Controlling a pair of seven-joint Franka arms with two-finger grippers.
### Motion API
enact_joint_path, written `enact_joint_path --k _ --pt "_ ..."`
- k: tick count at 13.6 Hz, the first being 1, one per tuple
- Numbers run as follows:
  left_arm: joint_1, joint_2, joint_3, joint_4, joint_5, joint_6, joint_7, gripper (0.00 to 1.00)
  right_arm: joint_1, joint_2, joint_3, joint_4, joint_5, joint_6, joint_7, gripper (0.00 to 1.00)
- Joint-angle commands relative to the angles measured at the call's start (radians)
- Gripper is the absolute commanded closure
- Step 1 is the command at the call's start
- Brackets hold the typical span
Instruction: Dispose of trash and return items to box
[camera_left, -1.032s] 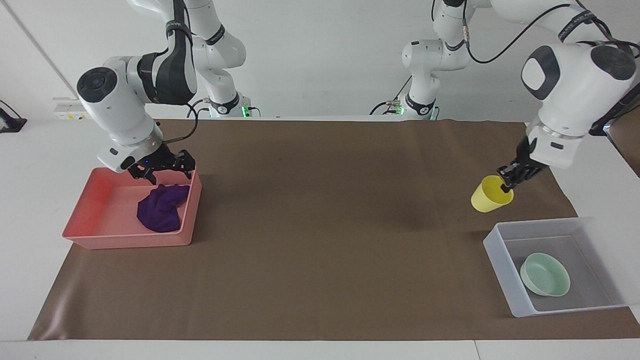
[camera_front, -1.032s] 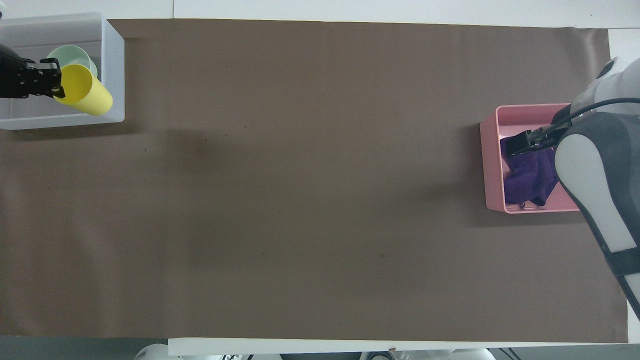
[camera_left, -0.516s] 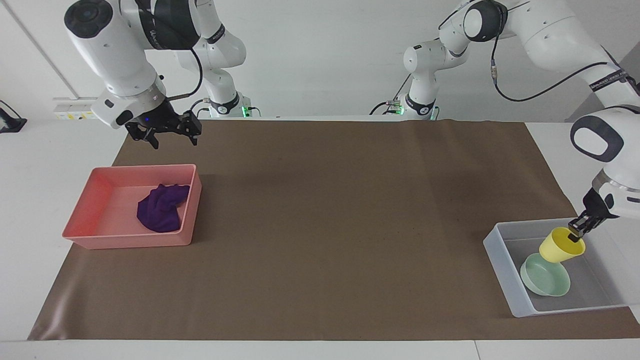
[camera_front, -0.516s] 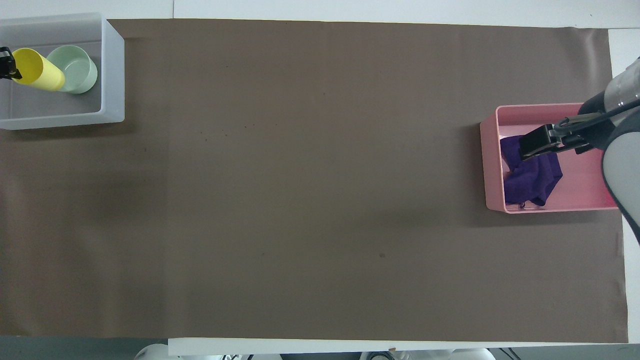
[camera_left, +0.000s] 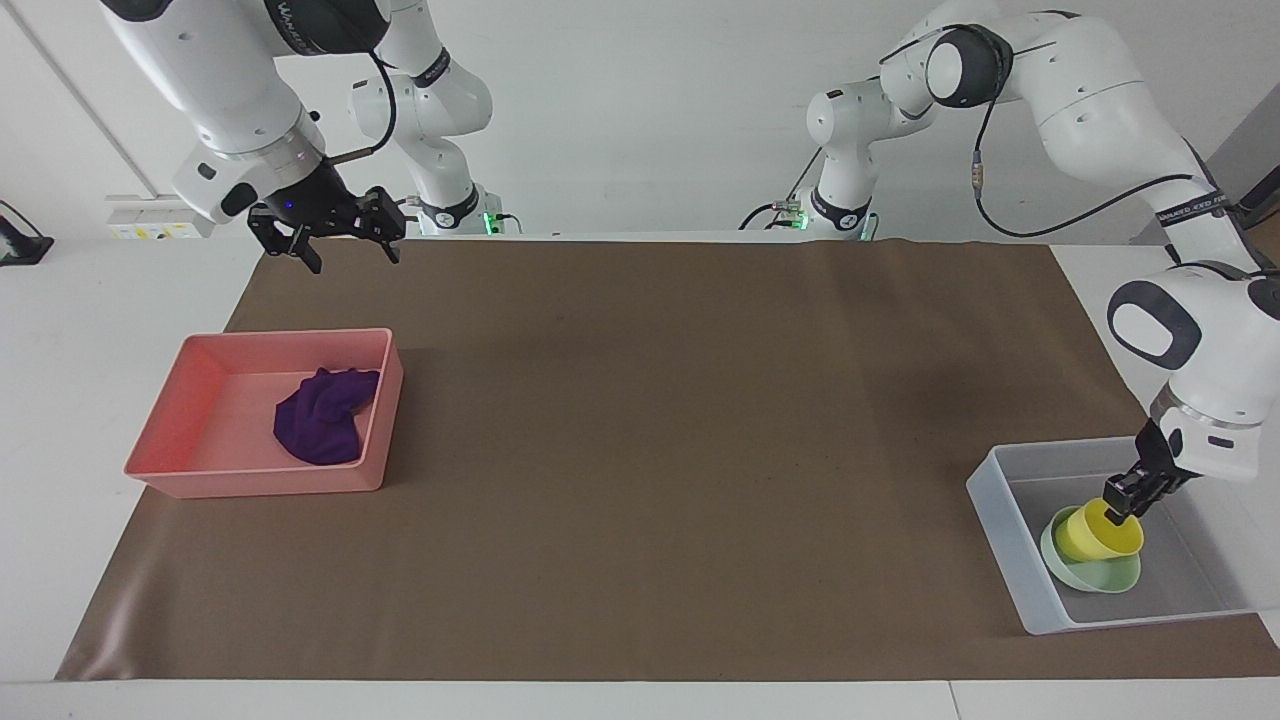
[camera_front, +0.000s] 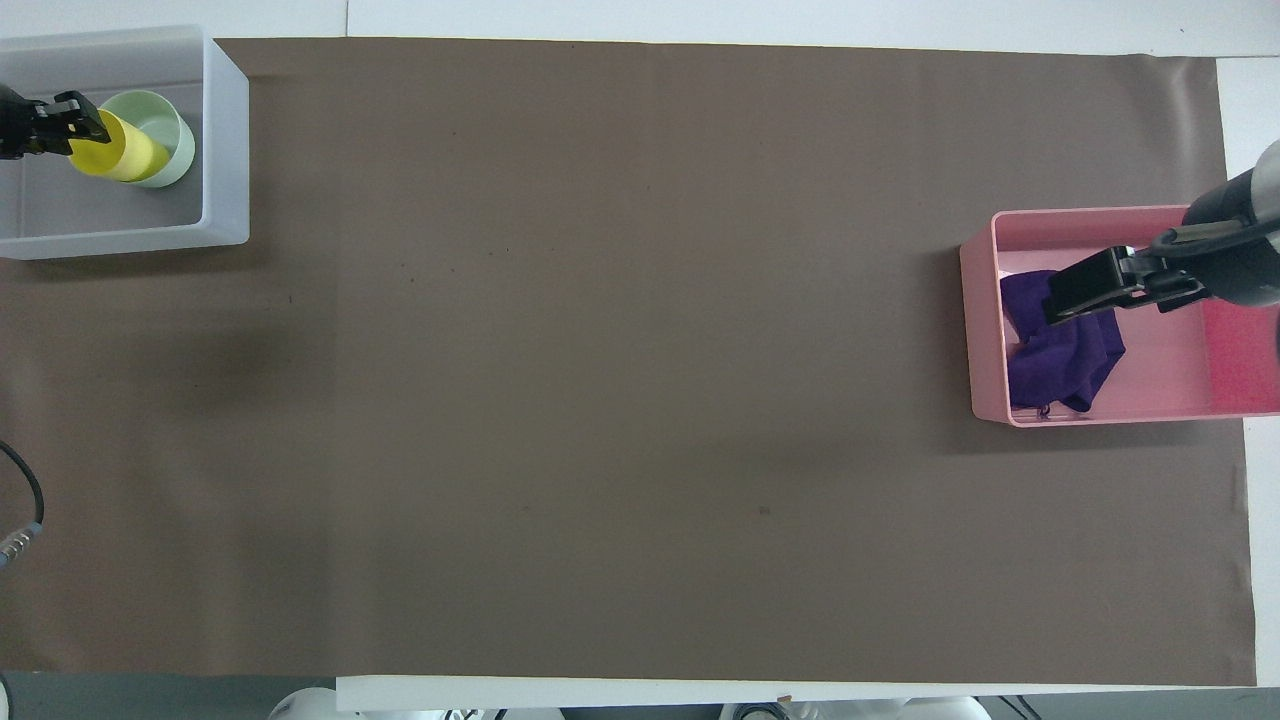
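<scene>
Trash first: small deep-purple wrinkled cloth rag (camera_left: 322, 429) lying inside the pink rectangular plastic tray (camera_left: 175, 425) at the right arm's end of the brown paper-covered table (camera_left: 640, 450), bunched against the tray wall nearest the table's middle. Right gripper (camera_left: 327, 243) raised high, over the brown cover's edge by the robots in the facing view, fingers spread apart, holding nothing, well clear of the rag.

Small yellow plastic cup (camera_left: 1097, 532) tilted, being released at its rim by the left gripper (camera_left: 1125, 496), fingers opening around the cup wall. Cup bottom resting in or just touching the shallow round mint-green bowl (camera_left: 1090, 570), itself on the floor of the translucent whitish rectangular plastic tub (camera_left: 1010, 545) at the left arm's end. Contact between cup and bowl not certain from either view.

Risks, as judgement only:
- Cup leaning rather than upright; on release, likely to roll onto its side in the bowl, or to tip the bowl.
- Pressing down further could skid the bowl across the smooth tub floor or rock it up on one edge.
- Pulling the fingers away sideways could drag the cup rim along and topple it; straight lift after opening looks safer.
- Gripper body close to the tub wall nearer the robots; careless retreat could knock the light tub.
</scene>
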Motion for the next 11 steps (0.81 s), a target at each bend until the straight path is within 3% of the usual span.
enact_joint_path --k 1,2,5,8,11 --pt "-0.027 -0.124 0.009 -0.048 0.0 -0.116 0.012 0.0 -0.009 -0.018 0.005 -0.02 0.017 -0.005 0.006 0.0" --pt "-0.042 -0.188 0.009 -0.045 0.001 -0.265 0.017 0.0 -0.007 -0.023 0.005 -0.037 0.017 -0.003 0.007 0.0" --pt "-0.103 -0.35 0.007 -0.079 0.001 -0.545 -0.044 0.0 -0.007 -0.035 0.004 -0.057 0.003 0.017 0.0 0.0" --pt "-0.138 -0.571 0.001 -0.217 0.003 -0.624 -0.046 0.0 -0.009 -0.035 0.002 -0.06 -0.006 0.035 0.007 0.01" --pt "-0.151 -0.56 -0.019 -0.101 0.018 -0.701 0.027 0.0 -0.01 -0.038 0.004 -0.067 -0.029 0.032 0.011 0.01"
